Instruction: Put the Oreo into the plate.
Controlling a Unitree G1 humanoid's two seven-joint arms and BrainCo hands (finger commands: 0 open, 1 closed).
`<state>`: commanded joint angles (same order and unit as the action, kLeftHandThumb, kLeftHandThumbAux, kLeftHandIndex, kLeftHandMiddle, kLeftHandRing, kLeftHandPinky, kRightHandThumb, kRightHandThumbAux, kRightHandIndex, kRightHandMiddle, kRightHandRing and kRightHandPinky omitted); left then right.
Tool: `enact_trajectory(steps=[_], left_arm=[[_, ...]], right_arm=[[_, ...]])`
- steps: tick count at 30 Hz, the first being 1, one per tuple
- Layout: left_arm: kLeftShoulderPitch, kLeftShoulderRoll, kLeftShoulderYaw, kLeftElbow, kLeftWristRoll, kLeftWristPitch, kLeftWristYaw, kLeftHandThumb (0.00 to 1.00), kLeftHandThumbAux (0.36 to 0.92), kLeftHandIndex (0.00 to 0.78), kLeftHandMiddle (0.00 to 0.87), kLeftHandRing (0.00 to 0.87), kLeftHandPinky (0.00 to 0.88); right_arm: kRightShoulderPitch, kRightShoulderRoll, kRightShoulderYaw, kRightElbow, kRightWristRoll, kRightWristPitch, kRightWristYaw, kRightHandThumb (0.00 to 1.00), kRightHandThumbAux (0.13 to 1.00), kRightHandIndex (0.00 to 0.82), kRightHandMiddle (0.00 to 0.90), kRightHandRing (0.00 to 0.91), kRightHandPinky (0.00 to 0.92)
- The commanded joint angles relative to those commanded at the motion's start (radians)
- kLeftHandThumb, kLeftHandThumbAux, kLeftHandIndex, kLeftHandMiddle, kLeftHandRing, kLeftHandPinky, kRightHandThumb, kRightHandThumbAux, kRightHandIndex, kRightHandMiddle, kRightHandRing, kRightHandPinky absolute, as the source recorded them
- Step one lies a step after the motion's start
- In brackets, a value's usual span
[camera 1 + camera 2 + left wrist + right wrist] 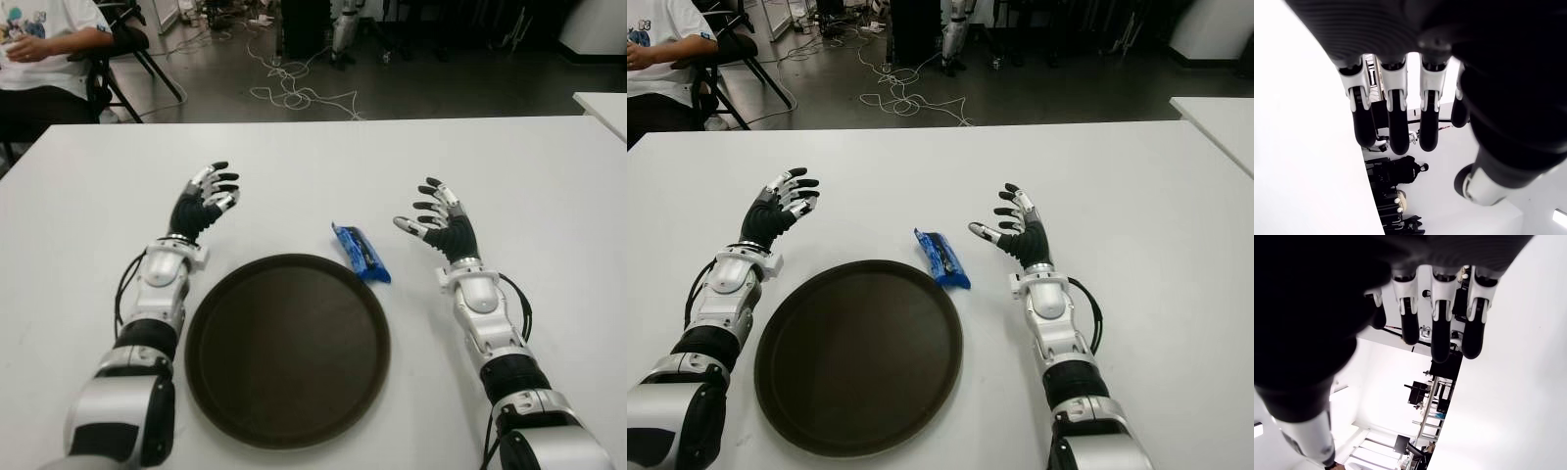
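Observation:
A blue Oreo packet (361, 253) lies flat on the white table, just beyond the far right rim of the round dark brown plate (287, 349). My right hand (433, 217) shows to the right of the packet, a short gap away, fingers spread and holding nothing. My left hand (209, 196) shows beyond the plate's left side, also with spread fingers and nothing in it. Both wrist views show straight fingers (1439, 325) with nothing between them.
The white table (313, 166) stretches well past both hands. A second white table corner (602, 106) shows at the far right. A seated person (44, 49) is at the far left beyond the table, with cables on the floor behind.

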<state>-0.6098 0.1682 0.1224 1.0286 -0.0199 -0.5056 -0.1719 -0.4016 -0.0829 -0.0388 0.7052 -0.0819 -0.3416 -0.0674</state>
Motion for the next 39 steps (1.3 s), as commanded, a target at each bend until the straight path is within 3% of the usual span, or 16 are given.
enact_trajectory(steps=[10,25,32,36,39], left_arm=[[0.001,-0.003,-0.002,-0.005,0.002,-0.001,0.005,0.237,0.775,0.18,0.261,0.254,0.282],[0.004,-0.003,-0.009,-0.01,0.01,0.002,0.015,0.219,0.748,0.179,0.26,0.25,0.272],[0.002,0.0,-0.01,-0.005,0.009,-0.001,0.013,0.228,0.736,0.185,0.263,0.255,0.278],[0.001,0.003,-0.01,-0.003,0.007,-0.002,0.005,0.23,0.731,0.186,0.264,0.256,0.278],[0.001,0.005,-0.01,-0.003,0.006,-0.001,0.002,0.226,0.726,0.186,0.265,0.258,0.275]], right_arm=[[0.003,0.0,-0.003,-0.008,0.006,0.003,0.008,0.075,0.746,0.127,0.193,0.247,0.32],[0.003,-0.006,-0.003,-0.021,-0.003,0.015,-0.002,0.065,0.76,0.127,0.197,0.248,0.32],[0.004,-0.018,-0.007,-0.109,-0.023,0.047,-0.031,0.039,0.762,0.127,0.211,0.242,0.297],[0.008,-0.024,-0.002,-0.148,-0.045,0.029,-0.045,0.042,0.76,0.121,0.203,0.226,0.278],[0.01,-0.042,0.012,-0.148,-0.073,-0.024,-0.054,0.043,0.752,0.117,0.197,0.216,0.259]])
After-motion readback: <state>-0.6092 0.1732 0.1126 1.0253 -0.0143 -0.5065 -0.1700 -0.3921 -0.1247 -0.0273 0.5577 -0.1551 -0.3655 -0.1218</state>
